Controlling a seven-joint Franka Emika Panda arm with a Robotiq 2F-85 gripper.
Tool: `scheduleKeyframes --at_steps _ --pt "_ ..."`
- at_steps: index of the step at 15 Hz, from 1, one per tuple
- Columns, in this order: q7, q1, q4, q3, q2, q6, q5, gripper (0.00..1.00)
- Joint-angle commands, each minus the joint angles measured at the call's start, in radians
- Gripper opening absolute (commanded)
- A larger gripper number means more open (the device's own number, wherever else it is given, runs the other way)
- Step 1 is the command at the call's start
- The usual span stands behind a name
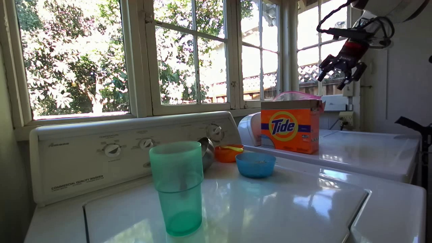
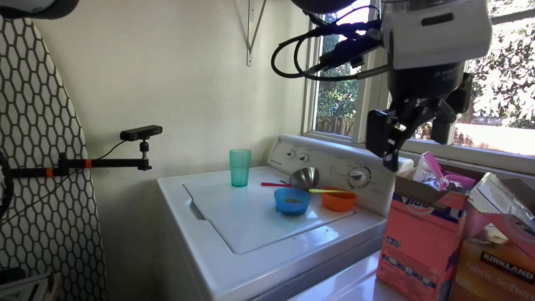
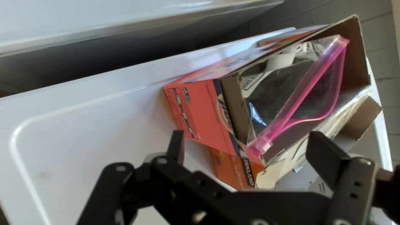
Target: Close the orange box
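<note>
The orange box [image 1: 290,130] is a Tide carton standing upright with its top open. It also shows in an exterior view [image 2: 418,246] and in the wrist view [image 3: 200,106]. A clear plastic bag with a pink zip edge [image 3: 300,103] sits inside and sticks up above the rim. The torn top flap [image 3: 293,159] is folded outward over the Kirkland box side; it also shows in an exterior view [image 2: 505,205]. My gripper [image 1: 341,78] is open and empty above the box, apart from it, also seen in an exterior view [image 2: 413,140] and in the wrist view [image 3: 247,136].
A Kirkland fabric softener box [image 2: 493,267] stands against the orange box. On the washer are a green cup [image 1: 177,189], a blue bowl [image 1: 255,165], a small orange bowl [image 1: 224,154] and a metal ladle [image 2: 305,177]. Windows [image 1: 192,60] are behind the machines.
</note>
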Motion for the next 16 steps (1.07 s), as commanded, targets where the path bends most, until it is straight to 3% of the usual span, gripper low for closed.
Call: scheduleKeyframes --at_steps 1,3,5,8,14,16 --pt "0.017 -0.008 0.007 0.007 0.004 0.001 -0.001 1.0" --pt "0.016 -0.015 0.034 0.007 0.031 0.019 0.021 1.0" --pt "-0.075 -0.028 0.061 0.0 0.067 0.028 -0.021 1.0" --pt "-0.221 -0.075 0.114 0.003 0.144 0.015 0.019 1.0" --pt "-0.25 -0.153 0.223 0.03 0.286 -0.004 0.116 1.0" --pt "-0.193 -0.163 0.273 0.029 0.33 -0.022 0.121 1.0"
